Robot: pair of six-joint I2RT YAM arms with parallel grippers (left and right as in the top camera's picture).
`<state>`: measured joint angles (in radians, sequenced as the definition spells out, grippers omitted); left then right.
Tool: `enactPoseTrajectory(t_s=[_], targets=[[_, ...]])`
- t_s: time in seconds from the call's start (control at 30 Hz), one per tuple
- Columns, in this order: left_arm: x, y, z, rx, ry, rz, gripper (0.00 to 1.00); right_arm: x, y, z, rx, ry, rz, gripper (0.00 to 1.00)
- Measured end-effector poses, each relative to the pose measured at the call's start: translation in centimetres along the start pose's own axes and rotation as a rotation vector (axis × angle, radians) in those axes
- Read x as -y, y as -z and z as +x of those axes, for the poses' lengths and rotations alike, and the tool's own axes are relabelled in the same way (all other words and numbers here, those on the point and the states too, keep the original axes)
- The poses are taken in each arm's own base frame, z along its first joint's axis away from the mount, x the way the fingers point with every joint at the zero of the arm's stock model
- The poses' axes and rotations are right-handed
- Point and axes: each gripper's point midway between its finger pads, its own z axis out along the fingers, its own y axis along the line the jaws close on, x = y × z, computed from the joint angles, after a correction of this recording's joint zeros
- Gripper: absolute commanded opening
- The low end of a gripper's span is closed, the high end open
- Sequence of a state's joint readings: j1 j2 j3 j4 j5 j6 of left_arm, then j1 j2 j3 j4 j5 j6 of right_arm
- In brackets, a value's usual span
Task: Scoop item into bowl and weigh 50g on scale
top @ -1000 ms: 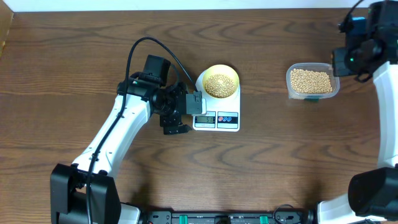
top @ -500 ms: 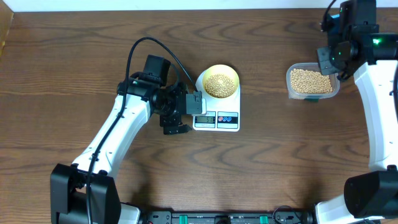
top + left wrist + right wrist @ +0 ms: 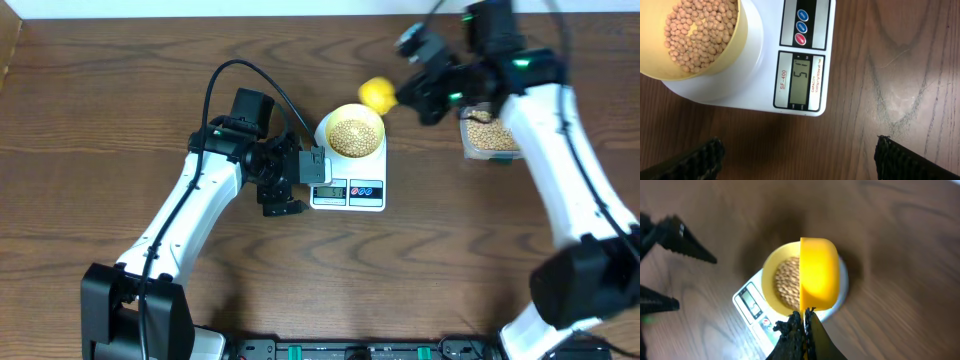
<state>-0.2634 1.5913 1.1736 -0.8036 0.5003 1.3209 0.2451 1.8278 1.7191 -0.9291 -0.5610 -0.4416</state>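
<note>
The pale-yellow bowl holds tan beans and stands on the white scale. In the left wrist view the bowl with beans sits on the scale, whose display is lit. My right gripper is shut on the handle of a bright yellow scoop, held above the bowl's far right edge. In the right wrist view the scoop hangs over the bowl, gripper shut on it. My left gripper is open and empty beside the scale's left edge.
A clear plastic tub of beans stands on the table right of the scale, partly hidden by my right arm. The wooden table stretches in front of the scale.
My right arm has swung left from the tub, carrying the yellow scoop over to the bowl. The left arm has not moved.
</note>
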Motion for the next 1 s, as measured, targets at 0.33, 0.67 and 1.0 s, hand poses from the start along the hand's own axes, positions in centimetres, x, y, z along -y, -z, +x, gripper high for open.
enactPoseTrajectory(t_s=[0.33,0.67,1.0], targets=[[0.0,0.0,0.0,0.000,0.000,0.000,0.98,-2.3,-6.0,1.0,-0.131,0.195,0.016,0.01],[0.0,0.0,0.0,0.000,0.000,0.000,0.97,-0.6,-7.9,3.1,-0.258,0.249,0.138,0.01],[0.0,0.0,0.0,0.000,0.000,0.000,0.98,-0.5,-8.1,4.6,-0.320,0.235,0.132,0.01]])
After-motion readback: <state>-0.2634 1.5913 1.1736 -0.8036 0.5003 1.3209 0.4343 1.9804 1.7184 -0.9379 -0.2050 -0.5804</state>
